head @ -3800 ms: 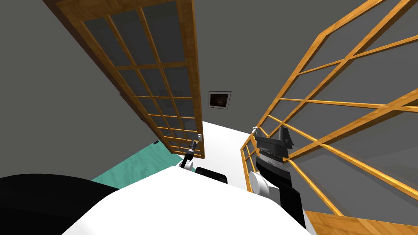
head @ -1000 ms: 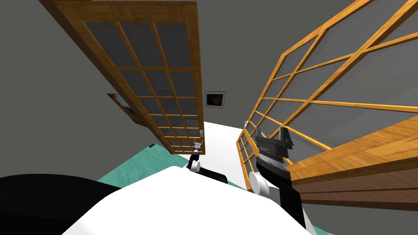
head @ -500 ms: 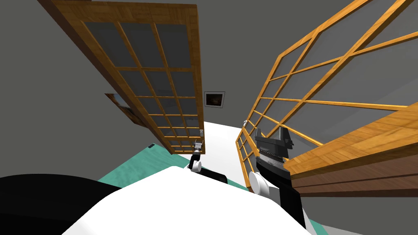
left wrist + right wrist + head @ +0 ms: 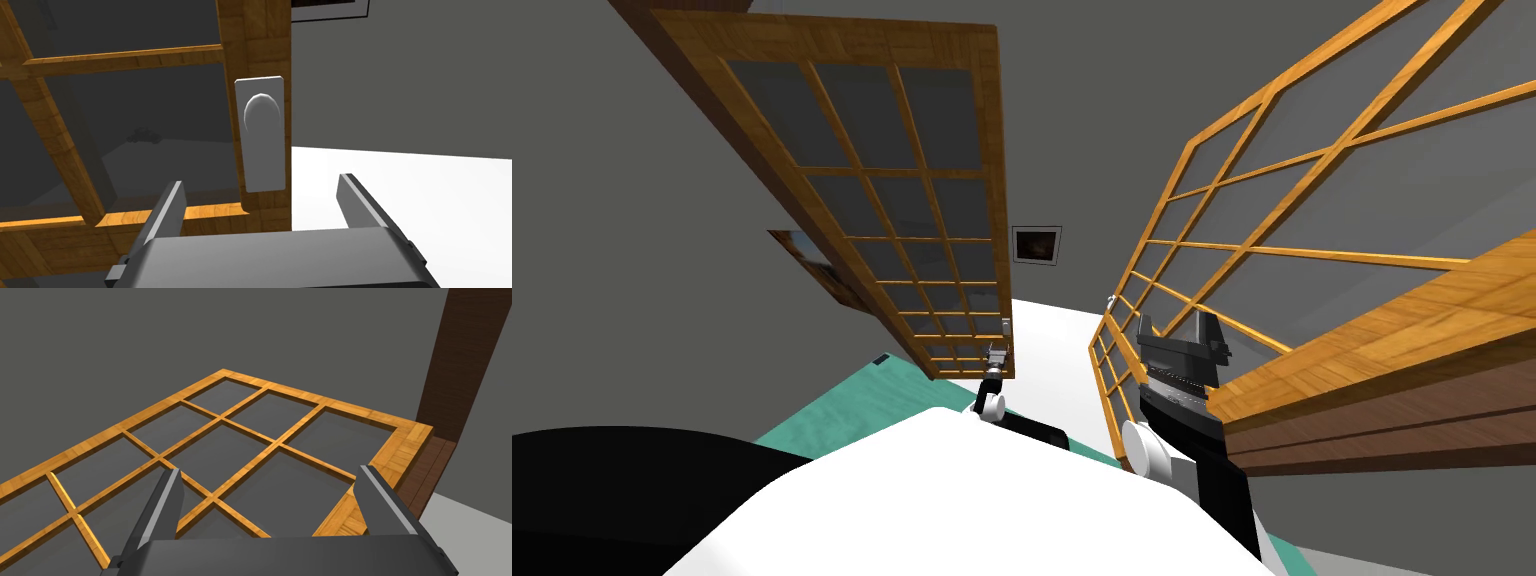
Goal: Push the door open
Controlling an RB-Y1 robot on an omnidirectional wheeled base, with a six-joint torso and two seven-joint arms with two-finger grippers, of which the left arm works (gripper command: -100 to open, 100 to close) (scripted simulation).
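Two wooden doors with glass panes stand swung apart ahead of me. The left door [image 4: 912,200] ends at a free edge with a grey handle plate and knob [image 4: 261,115]. My left gripper [image 4: 998,355] is open just short of that plate, with the door's edge between and beyond its fingers [image 4: 167,210]. The right door [image 4: 1312,200] stands swung out to my right. My right gripper [image 4: 1180,335] is open, and its fingers [image 4: 162,508] point at the right door's pane grid [image 4: 225,438], close to it; I cannot tell whether they touch.
Between the doors lies a gap with white floor [image 4: 1057,335] and a grey far wall with a framed picture [image 4: 1036,244]. A teal rug [image 4: 852,410] lies at the lower left. A dark brown door frame [image 4: 465,363] stands beside the right door.
Over nearly four seconds both doors have shifted in my view and the gap has stayed about as wide. In the last second the left door has shifted only slightly; both arms stay put.
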